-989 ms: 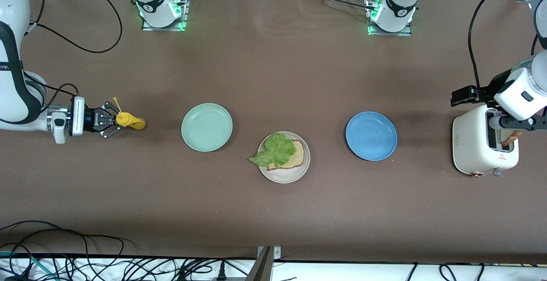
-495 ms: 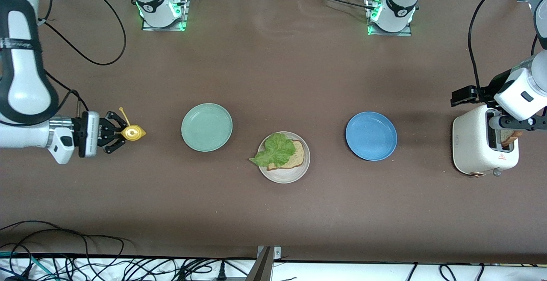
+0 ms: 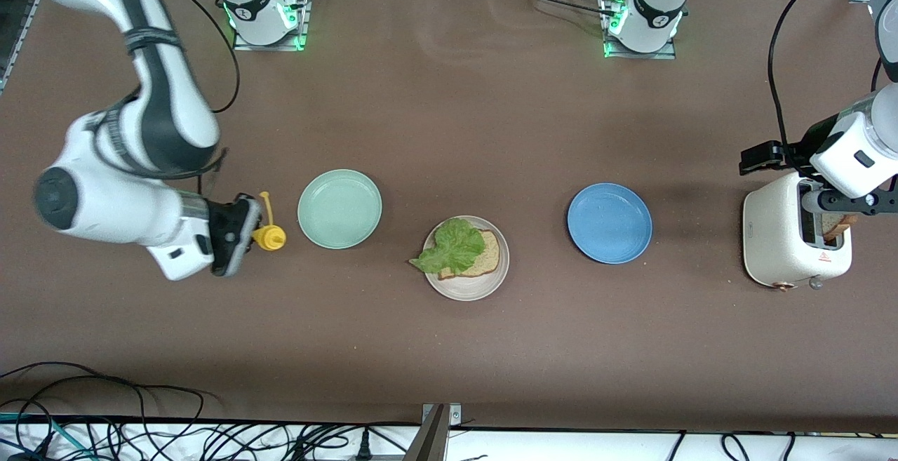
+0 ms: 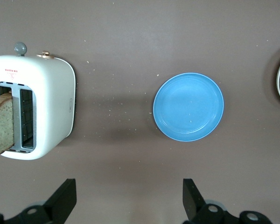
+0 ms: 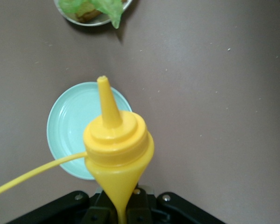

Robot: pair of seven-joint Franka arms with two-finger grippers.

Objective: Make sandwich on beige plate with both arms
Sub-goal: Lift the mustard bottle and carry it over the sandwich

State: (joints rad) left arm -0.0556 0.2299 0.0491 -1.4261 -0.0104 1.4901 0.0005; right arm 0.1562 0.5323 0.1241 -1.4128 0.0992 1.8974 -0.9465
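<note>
**Operator:** Sandwich first. How does it look, and where is it?

**Observer:** You have it half built. One slice of speckled brown bread [image 3: 484, 256] lies on the beige plate [image 3: 468, 288], mid-table, and a ruffled lettuce leaf [image 3: 451, 245] covers most of it, its tip hanging over the rim toward the right arm's end. The second slice [image 4: 2, 122] stands in a slot of the white toaster [image 3: 786, 240] at the left arm's end.

**Operator:** What is around the plate?

**Observer:** A mint-green plate [image 3: 339, 208] sits toward the right arm's end and a blue plate [image 3: 609, 223] toward the left arm's end; both are slightly farther from the front camera than the beige one.

**Operator:** And your grippers?

**Observer:** Your right gripper [image 3: 242, 235] is clenched on a yellow squeeze bottle [image 3: 269, 236], held up just beside the mint-green plate. Your left gripper [image 4: 128, 205] hangs spread wide, grasping nothing, over the toaster; the slice is untouched.
</note>
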